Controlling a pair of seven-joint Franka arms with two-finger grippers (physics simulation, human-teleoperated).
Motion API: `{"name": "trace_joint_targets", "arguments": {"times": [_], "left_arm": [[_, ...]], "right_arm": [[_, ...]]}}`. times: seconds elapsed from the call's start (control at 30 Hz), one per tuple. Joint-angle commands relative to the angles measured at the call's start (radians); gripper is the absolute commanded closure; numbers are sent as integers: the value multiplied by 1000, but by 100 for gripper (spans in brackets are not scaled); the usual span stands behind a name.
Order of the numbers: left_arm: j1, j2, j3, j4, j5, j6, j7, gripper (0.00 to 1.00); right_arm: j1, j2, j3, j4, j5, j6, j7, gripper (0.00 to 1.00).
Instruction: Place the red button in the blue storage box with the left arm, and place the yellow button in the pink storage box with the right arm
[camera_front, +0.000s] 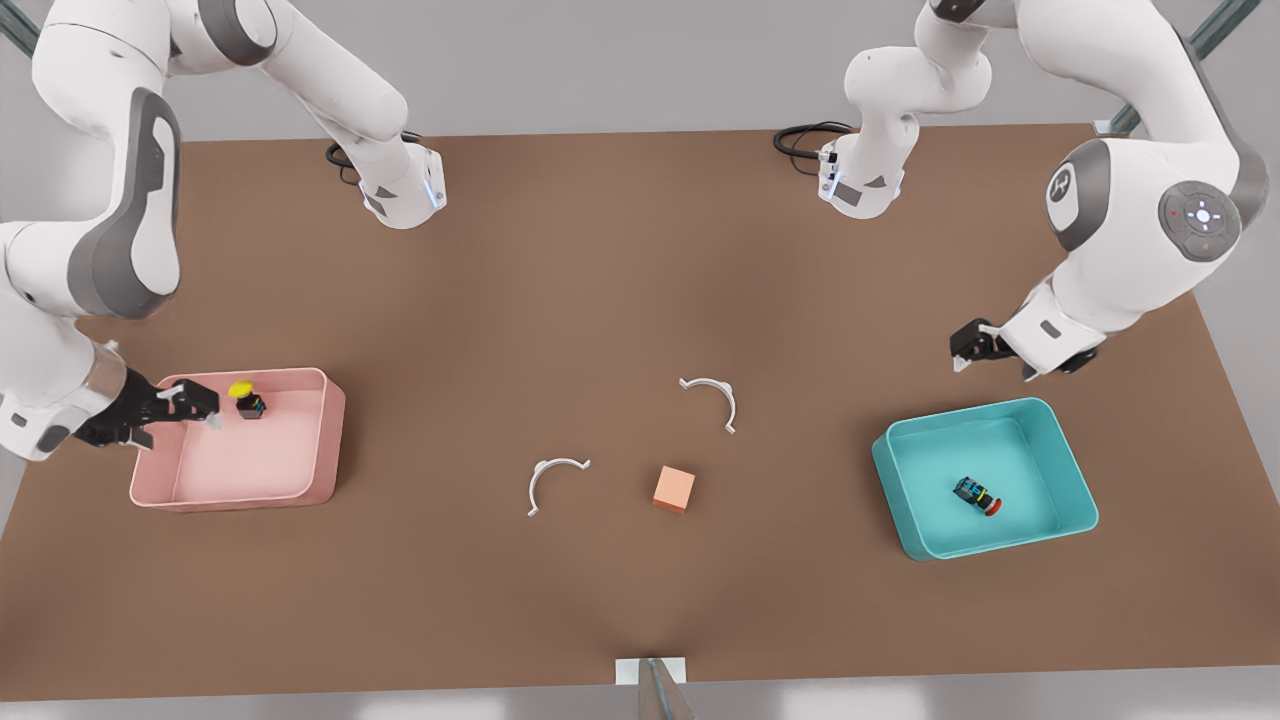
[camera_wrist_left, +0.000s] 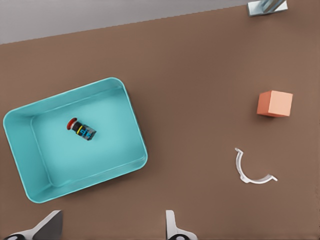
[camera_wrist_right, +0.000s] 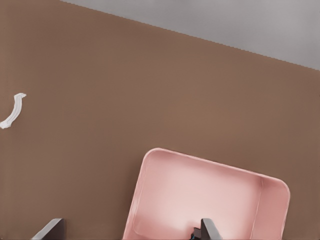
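1. Blue storage box (camera_front: 1070, 470): teal tray on the brown table (camera_front: 600, 250), at the front view's right. Holds the red button (camera_front: 978, 494), lying on its side on the tray floor (cap toward the front view's right), touching no wall. Also in the left wrist view: box (camera_wrist_left: 135, 130), button (camera_wrist_left: 81, 130).
2. Pink storage box (camera_front: 325, 440): pale pink tray at the front view's left. Holds the yellow button (camera_front: 245, 400), upright, cap on top, near the back wall; contact with the floor not certain. In the right wrist view, tray (camera_wrist_right: 150, 190) cut off by the frame edge.
3. Left gripper (camera_front: 962, 350): above the table just behind the teal tray, clear of it. Spread wide, empty; two fingertips (camera_wrist_left: 172, 222) seen at the wrist view's edge.
4. Right gripper (camera_front: 192, 407): over the pink tray's left end, just beside the yellow button. Fingers (camera_wrist_right: 210, 231) spread wide, nothing between them.
5. Peach cube (camera_front: 674, 489): mid-table, well apart from both trays.
6. Two white curved clips: one (camera_front: 556, 478) beside the cube, one (camera_front: 712, 396) behind it (purpose not legible).
7. Dark shape beside the fingertip in the right wrist view: too cut off to identify.
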Motion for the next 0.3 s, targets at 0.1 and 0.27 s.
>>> {"name": "trace_joint_targets", "arguments": {"times": [0.1, 0.27], "left_arm": [[1, 15, 1, 54, 7, -44, -21, 0], [1, 15, 1, 54, 7, -47, -21, 0]], "right_arm": [[428, -195, -412, -41, 107, -170, 226, 0], [938, -316, -938, -164, 100, -161, 349, 0]]}}
